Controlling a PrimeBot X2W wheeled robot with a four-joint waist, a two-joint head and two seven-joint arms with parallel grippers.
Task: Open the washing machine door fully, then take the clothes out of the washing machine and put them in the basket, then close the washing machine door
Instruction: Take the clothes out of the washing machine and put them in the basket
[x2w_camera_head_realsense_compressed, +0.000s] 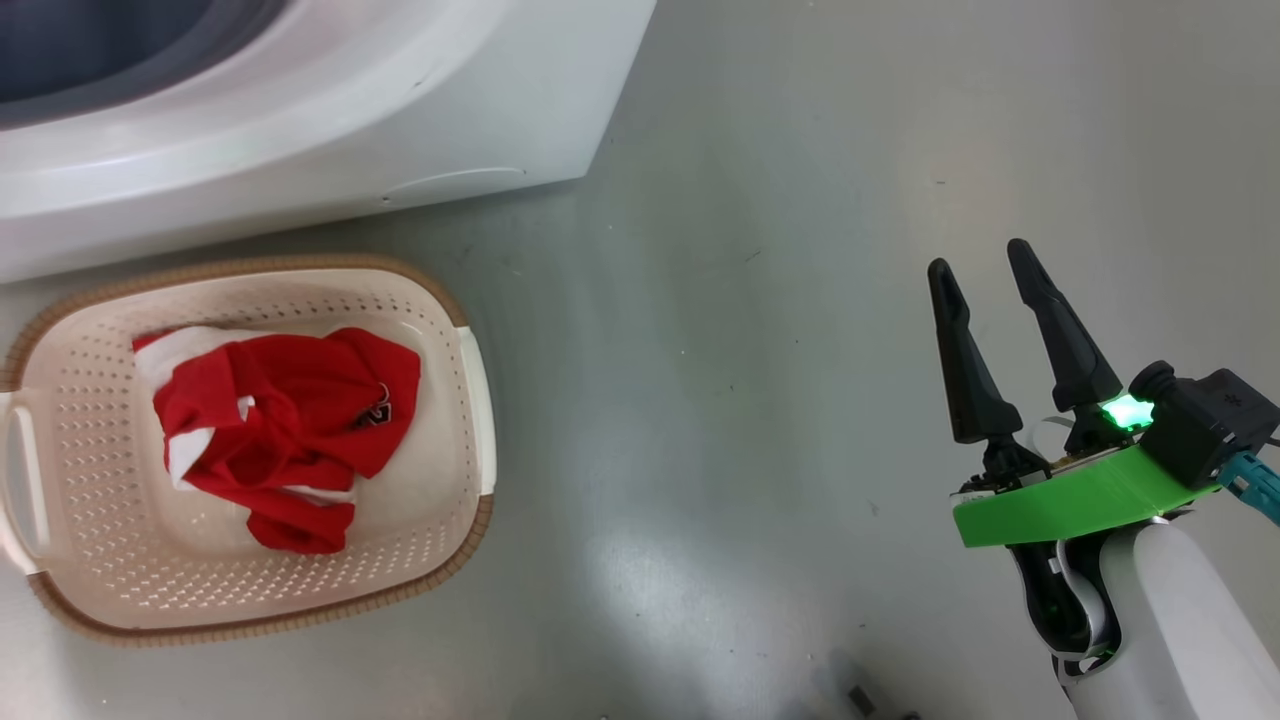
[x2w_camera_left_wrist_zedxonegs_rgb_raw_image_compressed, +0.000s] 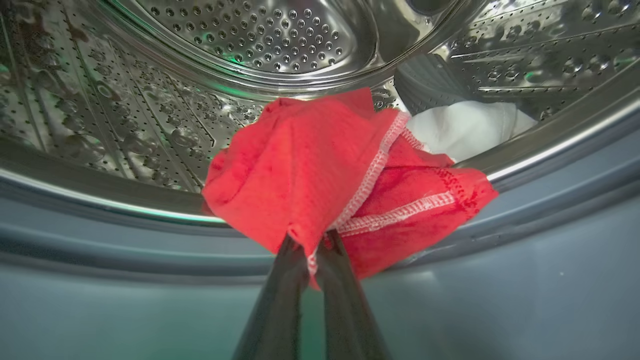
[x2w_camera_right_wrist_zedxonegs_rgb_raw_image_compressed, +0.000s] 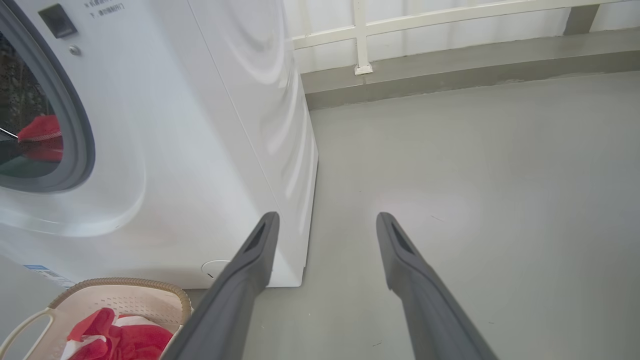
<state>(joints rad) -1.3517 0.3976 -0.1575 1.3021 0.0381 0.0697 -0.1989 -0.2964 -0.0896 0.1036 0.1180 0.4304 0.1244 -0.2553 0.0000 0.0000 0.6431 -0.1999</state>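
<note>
Inside the washing machine (x2w_camera_left_wrist_zedxonegs_rgb_raw_image_compressed: 150, 125), the left tool (x2w_camera_left_wrist_zedxonegs_rgb_raw_image_compressed: 314, 252) was clamped on a red garment (x2w_camera_left_wrist_zedxonegs_rgb_raw_image_compressed: 300, 165). The right tool (x2w_camera_head_realsense_compressed: 980, 256) stood wide and empty; a second red garment (x2w_camera_head_realsense_compressed: 290, 420) lay in the basket (x2w_camera_head_realsense_compressed: 110, 560)

A smooth grey floor (x2w_camera_right_wrist_zedxonegs_rgb_raw_image_compressed: 475, 150) spreads under and ahead of the right jaws, with faint scuffs and specks. A soft pale glare (x2w_camera_right_wrist_zedxonegs_rgb_raw_image_compressed: 425, 207) lies on it just past their tips. Far ahead, a low grey kerb (x2w_camera_right_wrist_zedxonegs_rgb_raw_image_compressed: 450, 75) runs across, and a cream rail (x2w_camera_right_wrist_zedxonegs_rgb_raw_image_compressed: 357, 35) stands on it before a pale wall. Behind the jaws and to their left, small dark bits (x2w_camera_head_realsense_compressed: 860, 697) lie on the floor (x2w_camera_head_realsense_compressed: 760, 300), too blurred to identify.
</note>
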